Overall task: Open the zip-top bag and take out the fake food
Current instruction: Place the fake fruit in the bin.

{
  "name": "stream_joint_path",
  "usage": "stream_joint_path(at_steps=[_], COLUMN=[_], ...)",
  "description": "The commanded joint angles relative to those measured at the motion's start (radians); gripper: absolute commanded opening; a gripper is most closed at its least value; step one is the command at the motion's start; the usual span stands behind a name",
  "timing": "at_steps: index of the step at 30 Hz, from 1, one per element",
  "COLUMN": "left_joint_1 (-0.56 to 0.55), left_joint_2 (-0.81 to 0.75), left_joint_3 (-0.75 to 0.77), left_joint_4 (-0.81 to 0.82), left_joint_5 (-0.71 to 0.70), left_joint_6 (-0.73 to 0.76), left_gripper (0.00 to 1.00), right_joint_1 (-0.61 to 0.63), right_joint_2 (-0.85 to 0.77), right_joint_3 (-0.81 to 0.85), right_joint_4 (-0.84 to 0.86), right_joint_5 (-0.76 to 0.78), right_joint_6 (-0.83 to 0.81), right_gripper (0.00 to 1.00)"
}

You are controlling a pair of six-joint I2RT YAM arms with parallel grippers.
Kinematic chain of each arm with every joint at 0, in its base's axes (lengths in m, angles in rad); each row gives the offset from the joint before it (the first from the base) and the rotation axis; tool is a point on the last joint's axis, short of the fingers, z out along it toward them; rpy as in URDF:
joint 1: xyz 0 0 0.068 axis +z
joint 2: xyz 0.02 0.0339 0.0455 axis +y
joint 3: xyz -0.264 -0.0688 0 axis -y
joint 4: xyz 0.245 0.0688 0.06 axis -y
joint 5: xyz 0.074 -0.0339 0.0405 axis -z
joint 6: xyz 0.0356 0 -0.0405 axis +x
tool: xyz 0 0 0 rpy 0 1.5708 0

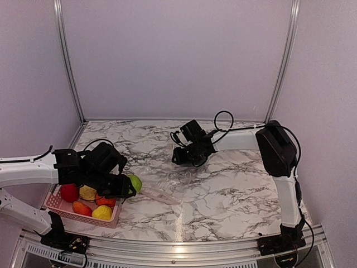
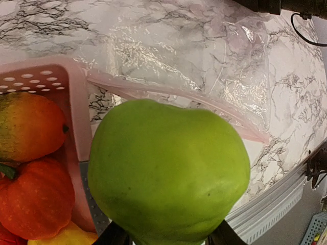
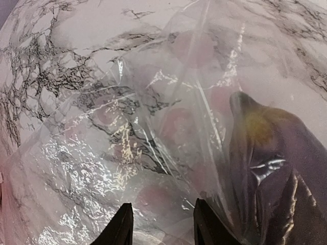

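Observation:
My left gripper [image 1: 129, 187] is shut on a green fruit [image 1: 135, 182], which fills the left wrist view [image 2: 168, 168]. It holds the fruit just right of the pink mesh basket [image 1: 83, 218], beside its rim [image 2: 71, 97]. The clear zip-top bag [image 1: 167, 187] lies flat on the marble, and its pink zip strip [image 2: 168, 92] runs behind the fruit. My right gripper [image 1: 187, 161] is open over the bag's far end [image 3: 127, 127], with film between its fingers [image 3: 122, 227]. A dark purple eggplant [image 3: 271, 168] lies inside the bag beside them.
The basket holds a red apple [image 1: 69, 192], a yellow lemon [image 1: 102, 212], an orange pumpkin [image 2: 36, 199] and a yellow-orange fruit [image 2: 30, 125]. The table's metal front edge [image 2: 276, 204] runs close below the bag. Walls enclose the back and both sides.

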Motion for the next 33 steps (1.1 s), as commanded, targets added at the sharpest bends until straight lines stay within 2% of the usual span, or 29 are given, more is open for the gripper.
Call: stream_joint_path(at_steps=[1,10,22,28,33], left_joint_1=[-0.002,0.004,0.006,0.006,0.006], left_joint_2=[-0.119,-0.384,-0.525,-0.576,-0.578], left_joint_3=[-0.021,-0.132,-0.220,-0.250,-0.247], left_joint_4=[-0.185,-0.382,-0.524,-0.548,-0.549], left_joint_5=[-0.186,-0.281,-0.422,-0.465,-0.483], left_joint_6=[-0.169,-0.493,-0.810,-0.912,-0.921], left_gripper=[0.29,0.29,0.30,0.39,0.61], right_joint_1=[-0.009,-0.009,-0.009,-0.010,-0.022], right_joint_2=[-0.025,-0.052,-0.109,-0.161,-0.179], right_joint_3=[-0.011,-0.049,-0.069,-0.082,-0.070], right_joint_4=[0.022,0.065,0.071,0.060,0.037], right_joint_5=[-0.008,-0.020,-0.035,-0.007,0.034], right_joint_6=[0.003,0.016,0.005,-0.026,-0.083], right_gripper=[0.39,0.39,0.39,0.44,0.54])
